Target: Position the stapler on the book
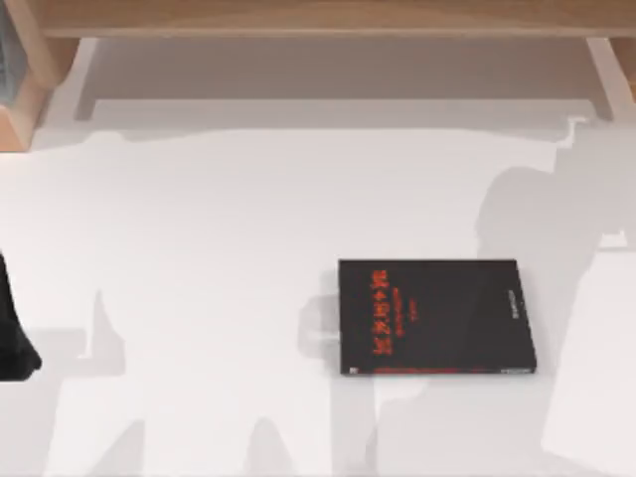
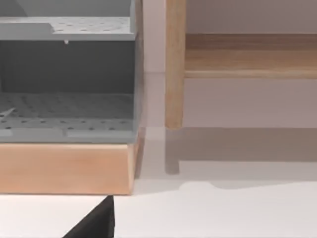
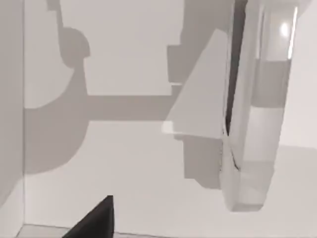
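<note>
The stapler [image 1: 318,324] is judged to be light, stiff and smooth (so it may slip); it should be taken across its narrow middle. It lies on the white surface [image 1: 199,219] as a pale bar, at the right of the right wrist view and out of the top view, not yet on the book. The left arm [image 1: 12,338] is parked at the left edge, well apart from it; the right arm [image 1: 596,368] stands right of the book; whether either arm's jaws are spread or pressed together cannot be told.

Book [image 1: 435,316] flat right of centre; wooden shelf frame [image 1: 328,18] along far edge; table [image 1: 199,229] between bare.
</note>
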